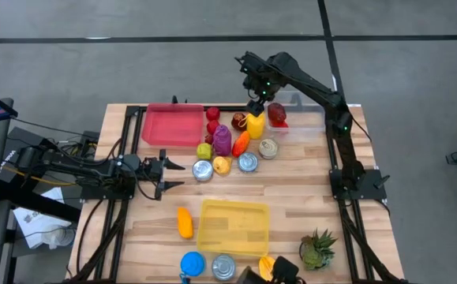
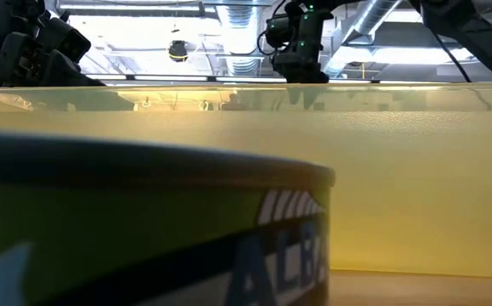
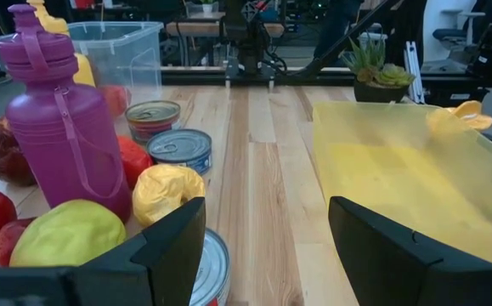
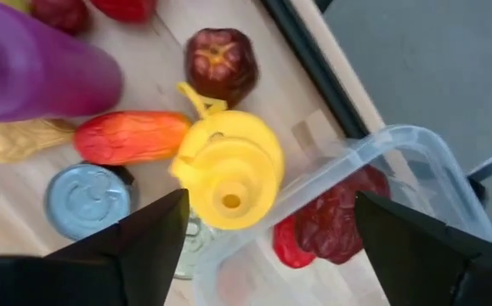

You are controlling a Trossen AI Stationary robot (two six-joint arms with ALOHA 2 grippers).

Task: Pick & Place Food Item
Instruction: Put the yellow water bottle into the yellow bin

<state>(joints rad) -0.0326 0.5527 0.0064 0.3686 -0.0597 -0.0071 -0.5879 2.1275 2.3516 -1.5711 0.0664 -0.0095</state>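
So the right gripper (image 1: 256, 101) is hanging over the yellow bottle (image 1: 255, 124) at about 12 o'clock on the table (image 1: 307, 189), fingers spread wide and holding nothing. The bottle is standing upright just beside the clear bin (image 1: 307, 120), with a dark red fruit (image 4: 221, 61) at its 10 o'clock. The left gripper (image 1: 167, 174) is waiting at 9 o'clock, partly open, also empty.
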